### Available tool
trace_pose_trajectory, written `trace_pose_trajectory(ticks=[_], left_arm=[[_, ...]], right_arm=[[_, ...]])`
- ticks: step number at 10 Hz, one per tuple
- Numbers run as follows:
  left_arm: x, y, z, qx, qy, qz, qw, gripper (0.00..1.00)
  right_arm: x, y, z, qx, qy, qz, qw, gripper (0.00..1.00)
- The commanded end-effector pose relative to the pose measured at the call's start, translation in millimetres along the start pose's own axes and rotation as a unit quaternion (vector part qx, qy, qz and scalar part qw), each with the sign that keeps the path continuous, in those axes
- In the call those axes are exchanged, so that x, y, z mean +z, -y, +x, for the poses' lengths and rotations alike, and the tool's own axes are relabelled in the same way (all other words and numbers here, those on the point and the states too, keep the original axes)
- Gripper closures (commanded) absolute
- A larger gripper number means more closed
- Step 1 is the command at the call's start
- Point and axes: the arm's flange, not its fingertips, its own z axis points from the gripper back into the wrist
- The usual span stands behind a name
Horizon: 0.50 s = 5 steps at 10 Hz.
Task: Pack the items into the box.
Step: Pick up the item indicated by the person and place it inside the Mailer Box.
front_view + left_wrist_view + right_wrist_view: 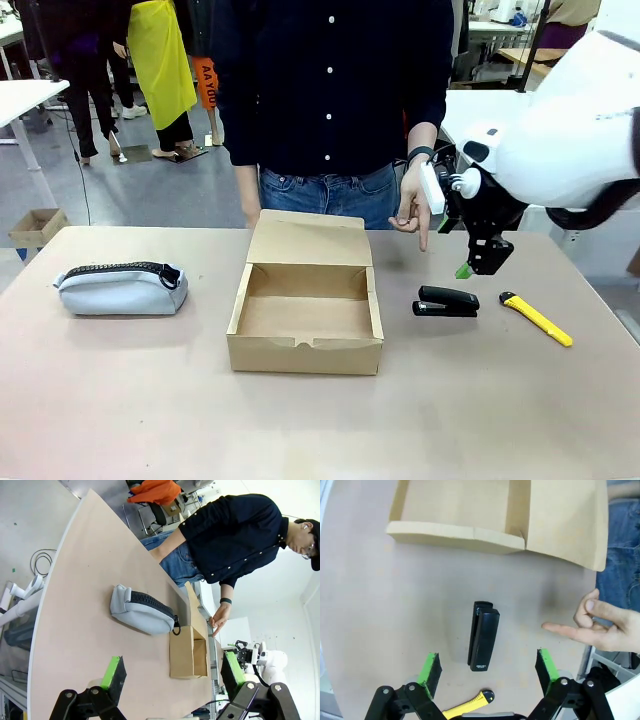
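Above the pale bench (120,400), the right arm (570,140) is a smooth, rounded white shell with a black band, ending in the black right gripper (477,268) tipped with bright green pads (431,666). The left gripper (172,672) has the same black linked fingers, green pads and silver pivot screws. Behind the bench, the person (330,50) wears a dark navy shirt (330,110) with small white buttons, blue jeans (325,192) and a black wristband (420,153).
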Motion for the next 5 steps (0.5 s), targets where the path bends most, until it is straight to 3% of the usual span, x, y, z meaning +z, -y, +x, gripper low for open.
trace_pose_trajectory(ticks=[1, 5], left_arm=[[-0.7, 0.4, 0.6, -0.01, 0.01, -0.011, 1.0, 0.0], [-0.7, 0.4, 0.6, -0.01, 0.01, -0.011, 1.0, 0.0]], right_arm=[[-16.4, 19.1, -6.9, -0.039, -0.035, 0.0, 0.999, 0.0], [-46.3, 35.4, -29.5, -0.099, -0.065, 0.04, 0.992, 0.0]])
